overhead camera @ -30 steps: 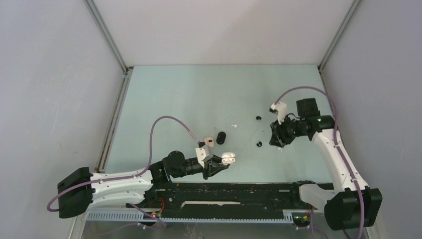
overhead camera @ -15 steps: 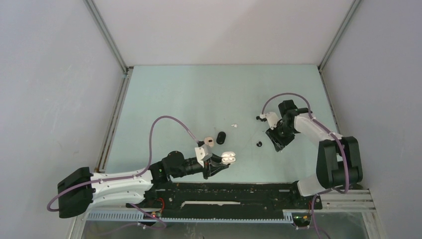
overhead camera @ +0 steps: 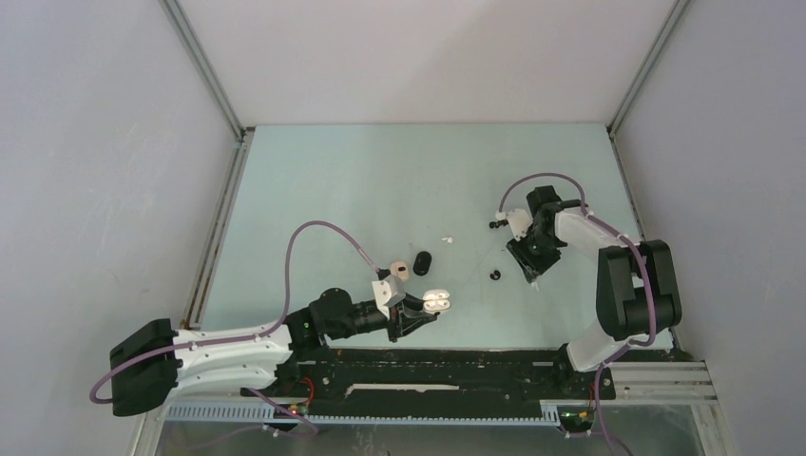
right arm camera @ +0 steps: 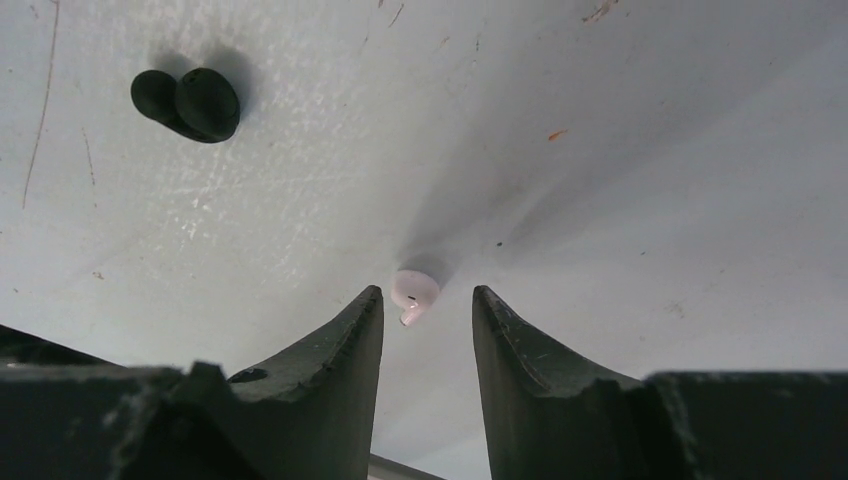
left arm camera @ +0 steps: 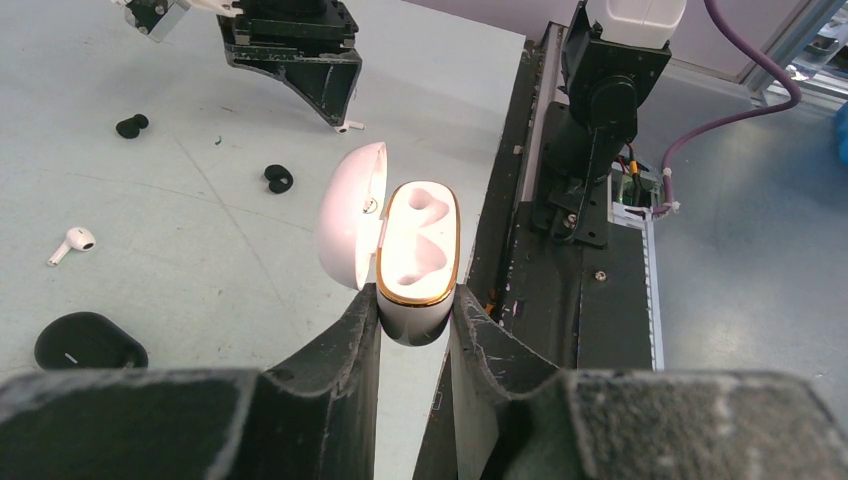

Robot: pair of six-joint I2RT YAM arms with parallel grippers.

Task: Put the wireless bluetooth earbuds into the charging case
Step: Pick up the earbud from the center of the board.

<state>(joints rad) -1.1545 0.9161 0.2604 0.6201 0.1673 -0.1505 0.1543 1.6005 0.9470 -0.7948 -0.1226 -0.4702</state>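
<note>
My left gripper point(left arm camera: 413, 300) is shut on a white charging case point(left arm camera: 418, 255) with a gold rim; its lid is open and both sockets are empty. It also shows in the top view point(overhead camera: 436, 301). My right gripper point(right arm camera: 427, 295) is open and low over the table, its tips either side of a white earbud point(right arm camera: 414, 291) without touching it. A black earbud point(right arm camera: 188, 101) lies to its left. The top view shows two black earbuds point(overhead camera: 494, 275) point(overhead camera: 493, 225) and another white earbud point(overhead camera: 448, 239).
A black closed case point(overhead camera: 422, 261) and a small white case point(overhead camera: 400, 269) lie just beyond the left gripper point(overhead camera: 425, 310). The dark base rail point(overhead camera: 456, 366) runs along the near edge. Side walls stand left and right.
My right arm has folded its elbow in toward the base and lowered its gripper to the table around the white earbud. The left arm and the case have not moved.
</note>
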